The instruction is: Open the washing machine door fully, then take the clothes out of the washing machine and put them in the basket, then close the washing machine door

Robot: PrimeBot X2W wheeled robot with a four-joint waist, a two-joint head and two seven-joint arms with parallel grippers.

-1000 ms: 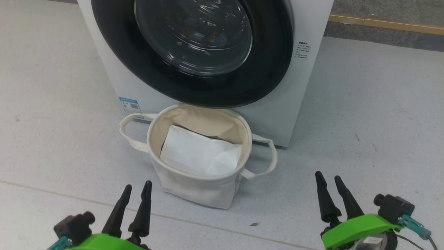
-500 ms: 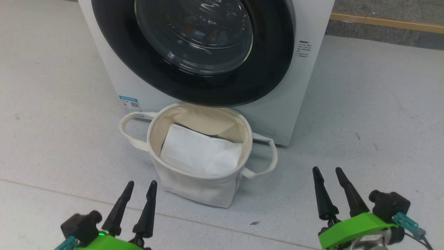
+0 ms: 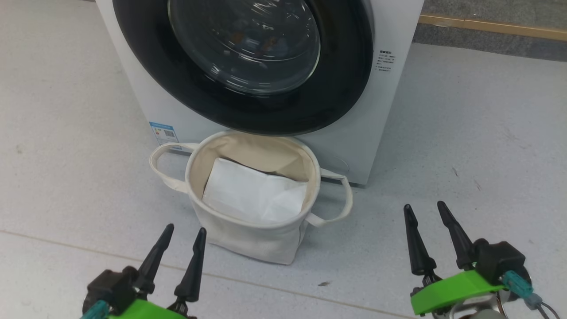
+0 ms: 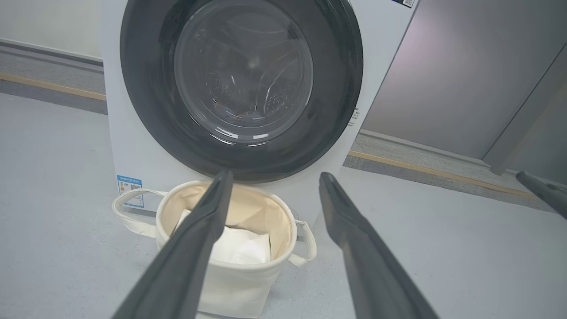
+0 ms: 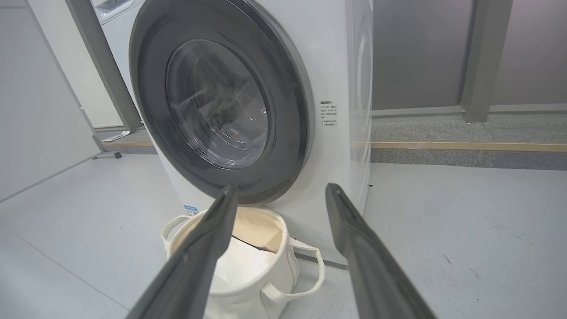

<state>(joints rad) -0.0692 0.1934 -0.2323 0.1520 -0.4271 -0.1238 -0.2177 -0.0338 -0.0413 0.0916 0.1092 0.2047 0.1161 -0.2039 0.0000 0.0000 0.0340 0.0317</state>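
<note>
The pale grey speckled floor (image 3: 53,133) runs open from the left edge of the head view to the machine's side; a thin floor seam (image 3: 44,238) crosses it low down. Over that seam, at the lower left, hangs the left gripper (image 3: 186,228); its two long dark fingers stand apart with floor showing between them, holding and touching nothing, close to the basket's near wall but apart from it. The white front-loading washing machine (image 3: 394,26) stands at the top centre, a small blue label sticker (image 3: 161,133) at its lower left corner; its round glossy black door (image 3: 345,88) lies shut, flush against the front. Behind the door's bulging clear glass window (image 3: 212,57) the clothes (image 3: 268,43) show as small orange-brown and blue flecks, too blurred to tell more. The round cream canvas basket (image 3: 248,239) stands on the floor just before the machine, under the door's lower edge, looped handles out to either side; a flat white sheet (image 3: 252,195) lies inside. Right of the basket the floor is open, with a small dark speck (image 3: 325,283) near the bottom; the right gripper (image 3: 423,205) hovers at the lower right, well apart from the basket, fingers spread and empty; beyond it the floor reaches a yellow-brown strip (image 3: 487,26) at the top right corner.
</note>
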